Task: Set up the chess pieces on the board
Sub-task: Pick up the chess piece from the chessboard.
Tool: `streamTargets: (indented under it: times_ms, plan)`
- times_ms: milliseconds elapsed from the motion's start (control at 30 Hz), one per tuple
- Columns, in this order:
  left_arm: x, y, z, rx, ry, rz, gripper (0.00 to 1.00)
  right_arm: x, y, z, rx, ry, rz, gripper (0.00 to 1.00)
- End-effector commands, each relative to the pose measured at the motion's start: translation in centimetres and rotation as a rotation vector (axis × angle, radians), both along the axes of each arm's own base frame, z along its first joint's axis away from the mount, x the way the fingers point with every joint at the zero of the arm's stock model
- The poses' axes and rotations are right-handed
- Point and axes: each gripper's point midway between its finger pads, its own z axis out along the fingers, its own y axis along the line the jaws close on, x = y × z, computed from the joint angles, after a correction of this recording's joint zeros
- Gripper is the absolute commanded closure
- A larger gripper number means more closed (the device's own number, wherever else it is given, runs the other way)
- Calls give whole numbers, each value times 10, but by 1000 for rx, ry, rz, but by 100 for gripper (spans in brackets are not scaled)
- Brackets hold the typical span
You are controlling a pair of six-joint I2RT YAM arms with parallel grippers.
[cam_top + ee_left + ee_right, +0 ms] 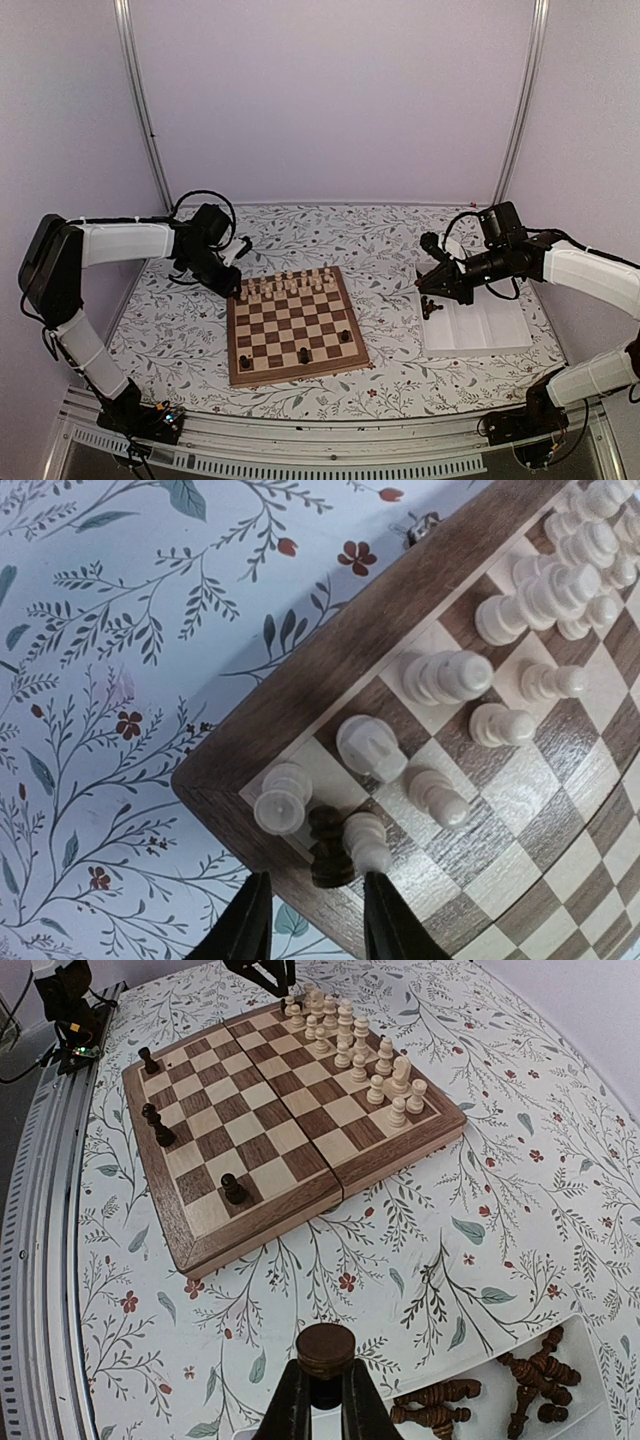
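Observation:
The board [292, 372] lies mid-table with cream chessmen [290, 284] along its far rows. Three dark chess pieces [157, 1128] stand near its front edge. In the left wrist view a dark piece [330, 846] sits at the board's [290, 700] corner, wedged among cream chessmen [283, 798]. My left gripper [315, 925] is open, and that piece sits just beyond its fingertips. My right gripper [322, 1400] is shut on a dark piece [325, 1350], whose round base shows. It hovers above the tablecloth at the tray's left edge [432, 287].
A white compartment tray [490, 330] sits right of the board with several dark chessmen [530, 1375] lying in its left end. Flowered cloth covers the table. A metal rail [330, 450] runs along the near edge, by the arm bases.

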Motion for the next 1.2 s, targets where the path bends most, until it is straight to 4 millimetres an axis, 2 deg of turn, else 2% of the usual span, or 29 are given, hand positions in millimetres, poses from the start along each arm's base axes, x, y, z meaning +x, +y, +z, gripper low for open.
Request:
streamTargets:
  times_ms: [0,367,567,733,1167]
  plan:
    - [2,-1,1,-18,1,-7,66,-2,0,-3,2,8,8,93]
    - [-9,1,24,-69,-54,9,62,-2,0,-5,1,16,9,93]
    - [-10,5,9,-45,-35,22,62,-1,0,-5,2,16,10,93]
    - [-8,3,-2,-39,-26,17,59,-2,0,-6,0,18,9,93]
    - [0,0,-18,-9,-14,7,61,-2,-1,-8,-4,24,9,93]
